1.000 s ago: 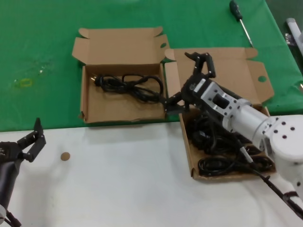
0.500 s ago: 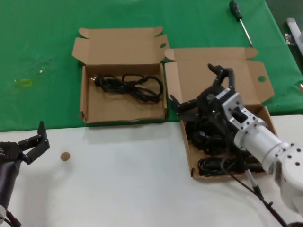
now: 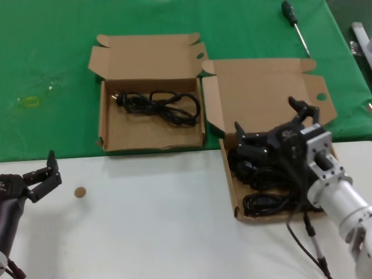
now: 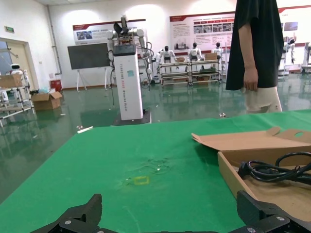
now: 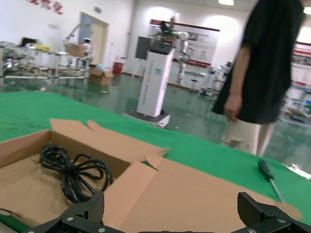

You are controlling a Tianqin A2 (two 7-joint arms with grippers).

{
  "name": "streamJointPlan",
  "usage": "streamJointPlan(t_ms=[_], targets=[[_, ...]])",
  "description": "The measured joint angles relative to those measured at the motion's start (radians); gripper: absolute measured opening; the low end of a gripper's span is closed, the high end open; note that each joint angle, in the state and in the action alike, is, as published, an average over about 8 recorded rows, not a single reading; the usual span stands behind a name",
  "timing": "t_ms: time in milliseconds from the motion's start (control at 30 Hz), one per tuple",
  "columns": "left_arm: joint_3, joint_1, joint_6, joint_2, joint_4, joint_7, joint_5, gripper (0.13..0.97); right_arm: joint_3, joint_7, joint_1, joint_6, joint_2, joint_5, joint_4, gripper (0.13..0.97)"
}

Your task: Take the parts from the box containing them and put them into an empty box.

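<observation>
The larger cardboard box (image 3: 231,192) with the big lid (image 3: 261,96) stands on the right and holds several black coiled cords (image 3: 264,202). My right gripper (image 3: 265,116) hovers open and empty over the far end of its tray; its wrist view looks across the lid (image 5: 194,199) from the gripper (image 5: 171,213). The smaller box (image 3: 107,131) with the short lid lies to the left, with one black cord (image 3: 160,104) inside, also seen as the cord (image 5: 73,170) and the cord (image 4: 277,170). My left gripper (image 3: 45,175) rests open at the near left, its gripper (image 4: 170,213) facing green cloth.
A black-handled screwdriver (image 3: 296,26) lies at the back right on the green cloth (image 3: 46,70). A small brown disc (image 3: 80,192) sits on the white table front. A person (image 4: 257,53) stands beyond the table. A white object (image 3: 361,35) lies at the far right edge.
My right gripper, open and empty, has swung from the gap between the boxes to the right and nearer, over the larger box's tray. The left gripper has hardly moved.
</observation>
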Motion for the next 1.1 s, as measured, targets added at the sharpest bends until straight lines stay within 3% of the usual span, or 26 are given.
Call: streamJointPlan(t_ms=[433,1100], targets=[[0.000,0.000,0.000,0.000,0.000,0.000,0.000,0.966,0.061,0.069,-0.134,0.093,-0.006,0.059,0.092,0.966],[0.000,0.000,0.000,0.000,0.000,0.000,0.000,0.966,0.064,0.072,-0.141,0.098,-0.006,0.062,0.098,0.966]])
